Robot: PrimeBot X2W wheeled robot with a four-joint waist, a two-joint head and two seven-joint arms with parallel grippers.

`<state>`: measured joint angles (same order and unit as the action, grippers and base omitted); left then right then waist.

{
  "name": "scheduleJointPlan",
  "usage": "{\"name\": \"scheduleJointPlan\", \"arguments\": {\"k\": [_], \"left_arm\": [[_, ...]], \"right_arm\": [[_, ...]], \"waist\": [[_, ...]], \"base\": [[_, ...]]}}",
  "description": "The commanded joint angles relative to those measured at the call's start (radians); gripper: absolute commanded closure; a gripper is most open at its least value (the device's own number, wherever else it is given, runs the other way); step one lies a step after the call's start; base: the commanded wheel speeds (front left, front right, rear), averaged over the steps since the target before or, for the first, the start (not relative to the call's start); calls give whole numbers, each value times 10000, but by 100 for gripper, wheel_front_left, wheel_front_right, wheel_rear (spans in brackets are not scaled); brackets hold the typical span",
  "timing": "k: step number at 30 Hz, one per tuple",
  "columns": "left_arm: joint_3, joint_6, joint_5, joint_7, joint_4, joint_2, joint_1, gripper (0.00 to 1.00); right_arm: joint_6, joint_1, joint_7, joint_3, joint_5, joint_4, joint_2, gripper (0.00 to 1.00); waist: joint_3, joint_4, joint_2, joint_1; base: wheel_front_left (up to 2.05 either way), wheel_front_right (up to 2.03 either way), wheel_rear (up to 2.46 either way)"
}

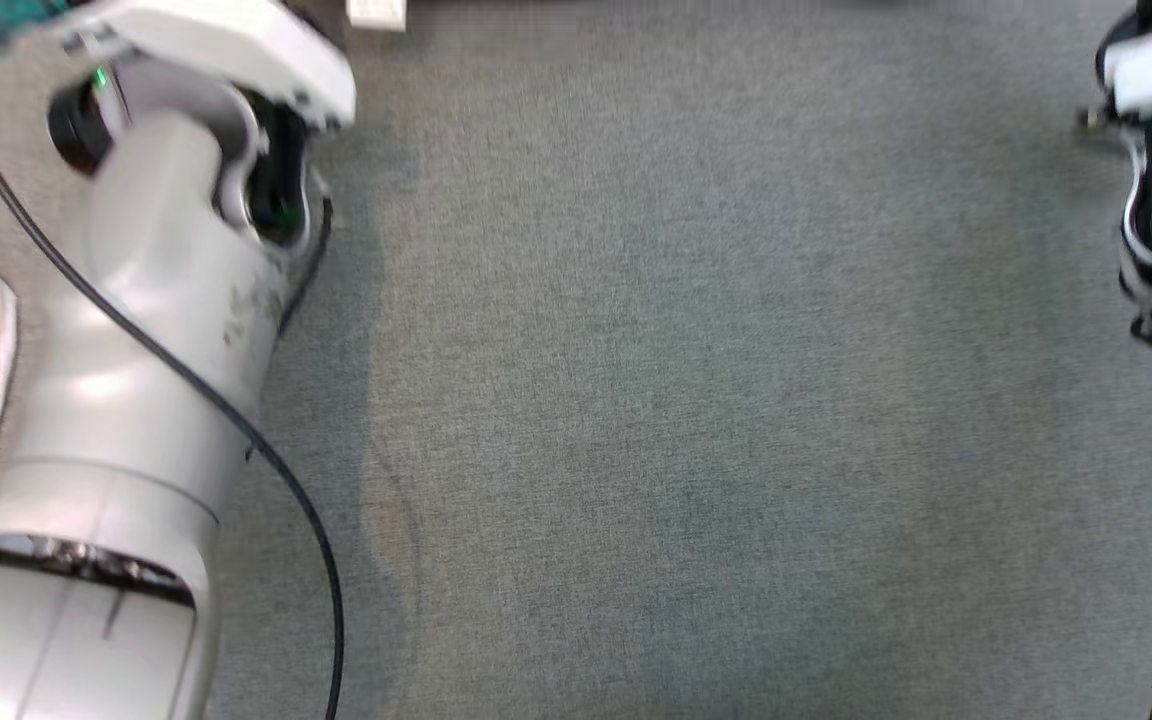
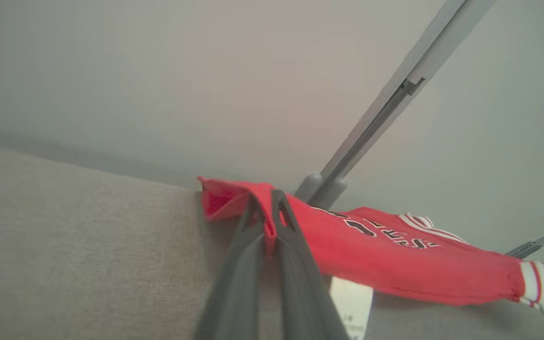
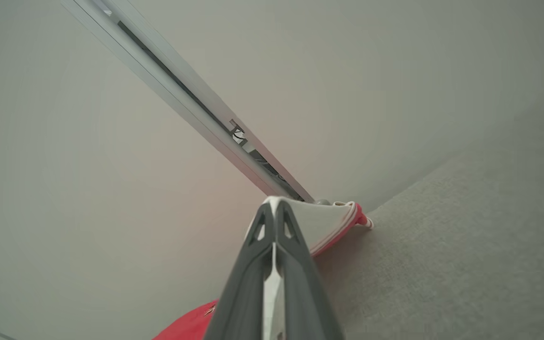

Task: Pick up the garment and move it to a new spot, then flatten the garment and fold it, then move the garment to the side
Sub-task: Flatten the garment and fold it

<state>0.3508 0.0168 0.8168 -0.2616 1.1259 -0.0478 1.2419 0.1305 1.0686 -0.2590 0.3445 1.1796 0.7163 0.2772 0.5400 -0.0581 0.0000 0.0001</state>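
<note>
Over the carpet [image 2: 64,245], the left gripper [image 2: 267,203] and right gripper [image 3: 274,208] each pinch an edge of the red garment [image 2: 395,259], apparently to stretch it flat between them.

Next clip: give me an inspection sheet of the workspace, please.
Surface: grey carpet.
Job's things: garment, red with white trim and dark lettering, stretched low over the carpet.
Garment's label tag: small and white, at the head view's top edge.
Grippers: left tool shut on red cloth; right tool shut on the white-trimmed edge.
Cables: black cable crossing the left forearm.
Surroundings: grey rail on a pale wall.
</note>
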Motion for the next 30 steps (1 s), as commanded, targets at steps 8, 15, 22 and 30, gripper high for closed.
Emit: {"name": "scheduleJointPlan", "arguments": {"k": [8,15,22,30], "left_arm": [[1061,139,-1429,-41,-28,-67,-1778,100],[1997,-34,-2695,-42,127,-350,-3077,100],[2772,-143,-3456,-42,550,-410,-3932,100],[3654,-176,-4168,-41,896,-391,-4574,100]], "right_arm": [[4,-1747,308,527,626,914,494,100],[4,-2643,800,856,761,1909,611,100],[3,-3321,1345,1197,912,1847,792,100],[3,-4079,2641,1497,1154,1714,1255,100]], "waist": [[-1558,108,0,-1],[-2377,45,0,-1],[-2977,61,0,-1],[-3544,191,0,-1]], "base": [[0,0,0],[0,0,0],[0,0,0],[0,0,0]]}}
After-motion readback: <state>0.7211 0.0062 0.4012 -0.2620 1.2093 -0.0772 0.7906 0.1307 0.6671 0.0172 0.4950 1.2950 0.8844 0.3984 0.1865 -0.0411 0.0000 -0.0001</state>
